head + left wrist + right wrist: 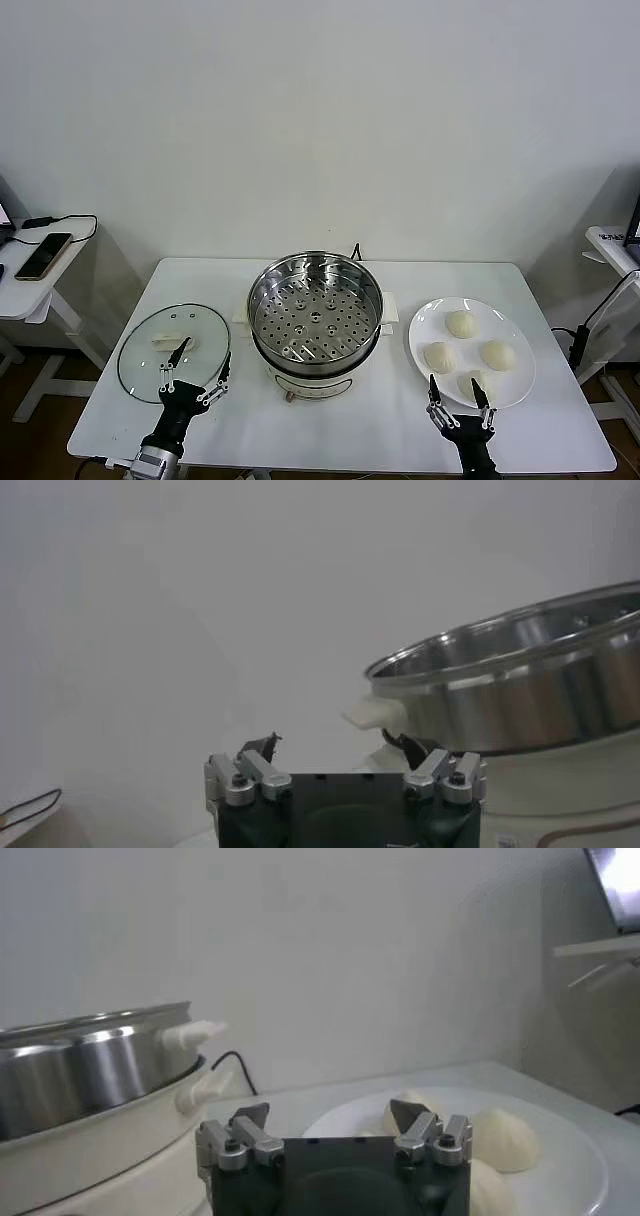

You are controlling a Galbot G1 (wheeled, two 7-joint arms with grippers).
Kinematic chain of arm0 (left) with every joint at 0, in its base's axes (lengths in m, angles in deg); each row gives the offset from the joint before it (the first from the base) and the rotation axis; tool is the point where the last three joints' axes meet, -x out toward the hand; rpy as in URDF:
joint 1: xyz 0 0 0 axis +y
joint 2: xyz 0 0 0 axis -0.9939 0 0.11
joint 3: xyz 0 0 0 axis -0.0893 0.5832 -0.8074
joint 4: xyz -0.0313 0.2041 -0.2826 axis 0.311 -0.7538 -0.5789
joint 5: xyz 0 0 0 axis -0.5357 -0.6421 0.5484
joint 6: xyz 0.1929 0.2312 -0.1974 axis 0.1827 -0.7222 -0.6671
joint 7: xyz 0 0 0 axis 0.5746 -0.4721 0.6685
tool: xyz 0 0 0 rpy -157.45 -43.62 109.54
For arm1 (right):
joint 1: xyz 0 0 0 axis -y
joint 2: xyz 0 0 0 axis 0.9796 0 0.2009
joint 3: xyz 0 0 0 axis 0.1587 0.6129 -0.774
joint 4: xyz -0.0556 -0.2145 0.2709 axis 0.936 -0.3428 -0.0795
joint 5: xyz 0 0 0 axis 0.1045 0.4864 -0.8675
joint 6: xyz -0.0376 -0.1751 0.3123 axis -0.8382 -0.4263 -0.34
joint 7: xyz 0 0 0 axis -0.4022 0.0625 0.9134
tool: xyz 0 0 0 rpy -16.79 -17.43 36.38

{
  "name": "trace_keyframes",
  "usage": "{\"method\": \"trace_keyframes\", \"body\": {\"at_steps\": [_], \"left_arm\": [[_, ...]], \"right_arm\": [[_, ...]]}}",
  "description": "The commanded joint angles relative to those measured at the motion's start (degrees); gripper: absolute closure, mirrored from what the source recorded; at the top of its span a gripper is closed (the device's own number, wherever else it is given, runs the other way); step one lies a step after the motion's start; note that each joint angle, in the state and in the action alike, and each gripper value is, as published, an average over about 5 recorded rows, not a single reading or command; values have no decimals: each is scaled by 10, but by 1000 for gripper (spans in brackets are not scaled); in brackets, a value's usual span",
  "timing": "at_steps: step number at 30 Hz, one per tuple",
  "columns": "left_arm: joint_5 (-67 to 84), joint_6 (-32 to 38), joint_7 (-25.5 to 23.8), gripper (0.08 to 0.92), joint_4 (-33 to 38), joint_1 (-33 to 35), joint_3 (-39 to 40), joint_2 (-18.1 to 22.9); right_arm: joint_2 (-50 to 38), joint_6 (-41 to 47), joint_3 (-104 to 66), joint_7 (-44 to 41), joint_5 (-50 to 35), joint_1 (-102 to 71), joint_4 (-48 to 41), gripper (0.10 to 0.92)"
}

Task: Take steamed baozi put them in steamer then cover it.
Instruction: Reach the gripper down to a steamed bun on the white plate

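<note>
The steamer point(315, 320) stands uncovered at the table's middle, its perforated tray bare; it also shows in both wrist views point(520, 695) point(90, 1073). Several cream-white baozi point(461, 323) point(505, 1138) lie on a white plate point(430, 325) to its right. The glass cover point(150, 365) with a cream bar handle lies flat on the table to the steamer's left. My left gripper point(205, 354) point(335, 742) is open over the cover's near right edge. My right gripper point(454, 381) point(330, 1113) is open at the plate's near edge, just in front of the closest baozi, holding nothing.
The white table point(340, 430) ends just in front of both arms. A side table with a phone point(40, 257) stands at the far left, another small table point(615, 245) at the far right. A black cord point(355, 250) runs behind the steamer.
</note>
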Motion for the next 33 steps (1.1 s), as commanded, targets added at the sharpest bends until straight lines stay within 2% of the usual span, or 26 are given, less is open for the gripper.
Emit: {"method": "trace_keyframes", "body": {"at_steps": [1, 4, 8, 11, 14, 20, 26, 33], "left_arm": [[-1, -1, 1, 177, 19, 5, 3, 3], [-1, 0, 2, 177, 28, 7, 3, 5], [6, -3, 3, 177, 46, 11, 1, 8], [10, -4, 4, 177, 58, 14, 1, 9], [11, -5, 5, 177, 64, 15, 2, 9], [9, -9, 6, 177, 65, 17, 6, 8], [8, -11, 5, 177, 68, 16, 9, 8], [7, -11, 5, 177, 68, 15, 5, 8]], "right_arm": [[-44, 67, -16, 31, -19, 87, -9, 203], [-81, 82, 3, 41, -50, 167, -46, 203], [-130, 94, 67, 44, -101, 310, -142, 203], [-162, 95, 129, 3, -143, 422, -232, 203], [-197, 104, 185, -107, -168, 513, -321, 203], [-265, 159, 302, -420, -152, 633, -427, 203], [-293, 167, 413, -671, -55, 756, -496, 203], [-275, 143, 521, -880, 114, 877, -556, 203]]}}
